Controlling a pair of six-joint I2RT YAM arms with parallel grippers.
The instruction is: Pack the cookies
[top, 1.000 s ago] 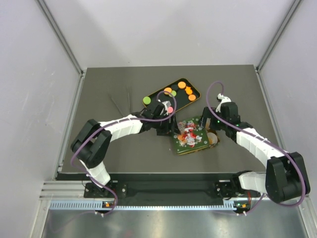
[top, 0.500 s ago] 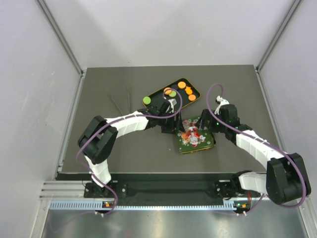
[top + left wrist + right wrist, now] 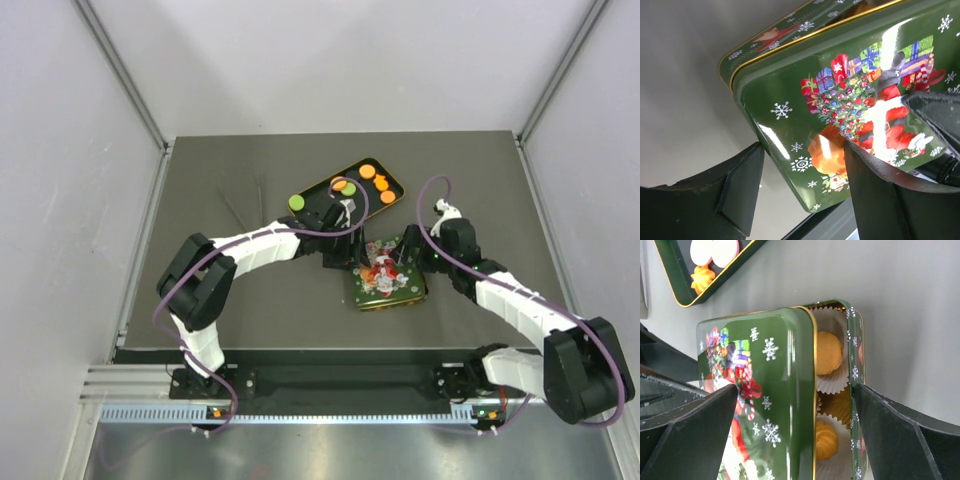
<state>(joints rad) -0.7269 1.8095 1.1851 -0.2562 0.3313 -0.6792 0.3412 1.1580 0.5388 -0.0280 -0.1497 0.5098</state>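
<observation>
Three cookies (image 3: pixel 829 352) show in the tin (image 3: pixel 856 375), its lid (image 3: pixel 765 365) partly across.

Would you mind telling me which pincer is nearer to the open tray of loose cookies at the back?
Left. The left pincer sits just in front of the tray, left of the tin lid; the right pincer is farther off, on the lid's right.

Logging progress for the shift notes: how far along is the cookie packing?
Done: some cookies sit in paper cups in the green tin. In hand: the lid covers most of it, one strip bare; the open left gripper straddles its corner, the right gripper hangs open over the tin. Left: orange and green cookies on the tray, and seating the lid.
</observation>
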